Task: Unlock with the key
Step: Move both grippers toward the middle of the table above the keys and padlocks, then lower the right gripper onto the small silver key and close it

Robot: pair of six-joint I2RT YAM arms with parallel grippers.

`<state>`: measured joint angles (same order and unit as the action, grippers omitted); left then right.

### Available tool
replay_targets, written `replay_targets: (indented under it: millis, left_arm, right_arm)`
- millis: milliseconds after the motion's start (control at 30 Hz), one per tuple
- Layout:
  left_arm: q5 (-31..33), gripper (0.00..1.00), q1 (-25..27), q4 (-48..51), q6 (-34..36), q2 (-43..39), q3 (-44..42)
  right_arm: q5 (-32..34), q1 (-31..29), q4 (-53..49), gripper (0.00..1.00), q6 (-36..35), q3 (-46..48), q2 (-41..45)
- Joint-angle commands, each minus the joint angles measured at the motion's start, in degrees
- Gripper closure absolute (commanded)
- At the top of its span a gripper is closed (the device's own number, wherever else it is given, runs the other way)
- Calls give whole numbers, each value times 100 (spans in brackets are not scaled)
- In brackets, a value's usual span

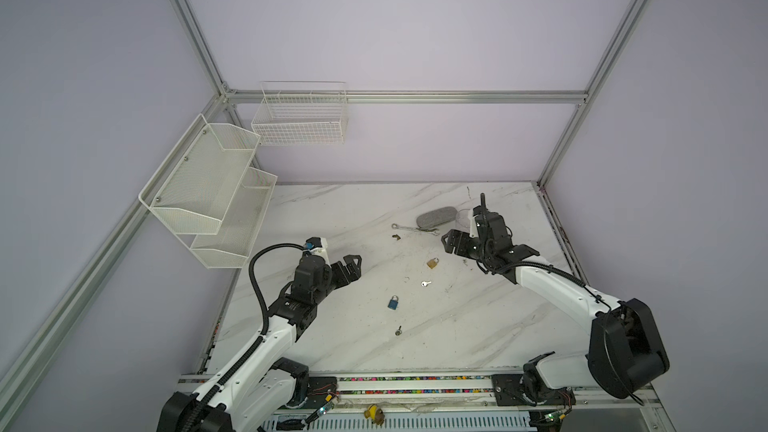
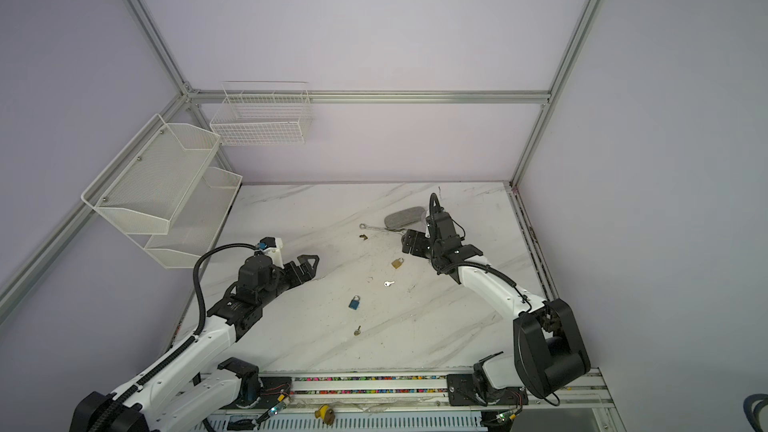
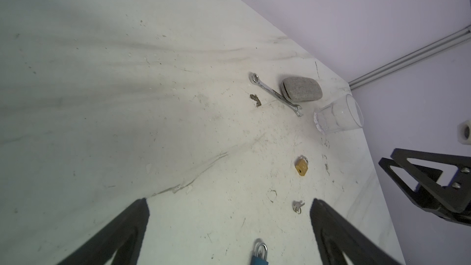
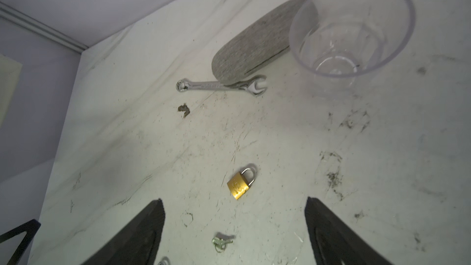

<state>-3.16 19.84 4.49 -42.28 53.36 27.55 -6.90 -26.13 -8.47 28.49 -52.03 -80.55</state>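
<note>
The silver key [image 4: 221, 242] is seen flat on the table [image 1: 332, 222] near the brass padlock [image 4: 240, 183]; it is judged light, thin, slippery, best pinched at the bow; left gripper [image 3: 229, 202] and right gripper [image 4: 234, 200] are spread apart.

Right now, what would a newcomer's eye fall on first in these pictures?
Two small padlocks lie in the middle: a gold padlock farther back and a blue padlock nearer, with a silver key between them. At the back, a wrench lies against a grey case, near a clear glass.
</note>
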Motion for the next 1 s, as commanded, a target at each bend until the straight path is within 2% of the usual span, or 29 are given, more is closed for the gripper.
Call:
replay_targets:
  millis: [0,233,467,967]
  left_arm:
    - [131,0,333,103,-163,101,562]
    - [466,0,1051,115,-318,427,746]
    - [729,0,1533,113,-368,797,1012]
    - [974,0,1802,2,-525,1055,1139]
  right_arm:
    - [92,-348,-319,11,312,158,-85]
    - [98,-988,0,16,727,484,-442]
    - [132,-1302,289,17,903,519,-840]
    - [349,-1588,454,17,913,371,-1396]
